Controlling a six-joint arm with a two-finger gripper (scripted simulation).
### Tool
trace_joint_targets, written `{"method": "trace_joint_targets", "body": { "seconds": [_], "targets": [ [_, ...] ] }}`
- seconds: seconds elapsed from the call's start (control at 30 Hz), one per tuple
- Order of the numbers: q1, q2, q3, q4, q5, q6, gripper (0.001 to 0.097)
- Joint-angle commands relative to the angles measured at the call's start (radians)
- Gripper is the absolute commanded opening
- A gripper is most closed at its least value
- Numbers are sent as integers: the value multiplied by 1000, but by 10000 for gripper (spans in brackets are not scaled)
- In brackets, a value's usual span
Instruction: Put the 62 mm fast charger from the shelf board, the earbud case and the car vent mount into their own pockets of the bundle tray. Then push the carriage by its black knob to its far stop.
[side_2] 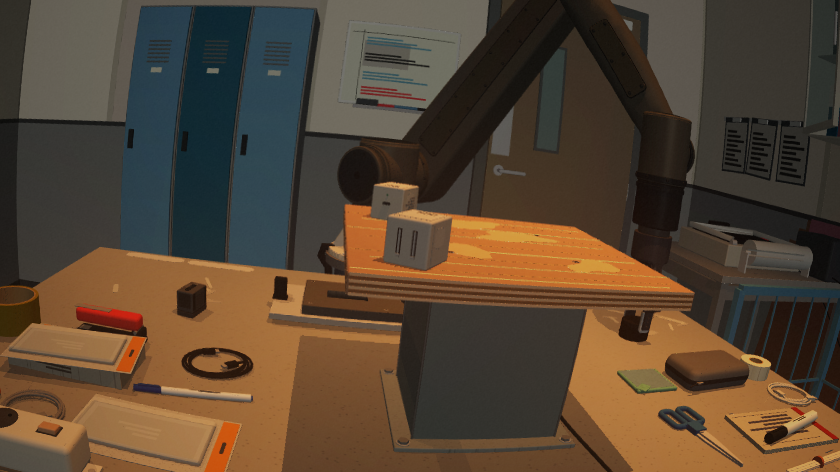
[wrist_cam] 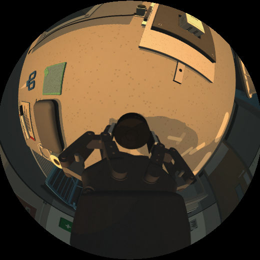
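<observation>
The car vent mount (wrist_cam: 131, 130), a dark round puck, sits on the table behind the shelf board, and my gripper (wrist_cam: 131, 140) has its fingers closed on its two sides. From the side camera only its lower part (side_2: 635, 326) shows below the board edge. Two white chargers stand on the orange shelf board: a larger one (side_2: 417, 239) at the front and a smaller one (side_2: 394, 200) behind it. The bundle tray (side_2: 343, 302) lies on the table left of the shelf pedestal, with the black knob (side_2: 280, 287) at its left end. A small black block (side_2: 191, 299) stands farther left.
The shelf board on its grey pedestal (side_2: 487, 364) fills the table's middle and hides much of the arm. Right of it lie a brown pouch (side_2: 706, 369), green pad (side_2: 646, 380), tape roll (side_2: 756, 366) and scissors (side_2: 684, 420). Boxes, a cable coil (side_2: 216, 362) and pen (side_2: 191, 392) lie left.
</observation>
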Motion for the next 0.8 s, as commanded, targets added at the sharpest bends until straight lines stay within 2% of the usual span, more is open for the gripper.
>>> {"method": "trace_joint_targets", "body": {
  "seconds": [0.0,0.13,0.77],
  "targets": [
    [0,0,0,0,1,0,155],
    [0,0,0,0,1,0,80],
    [0,-17,7,0,-24,0,80]
  ]
}}
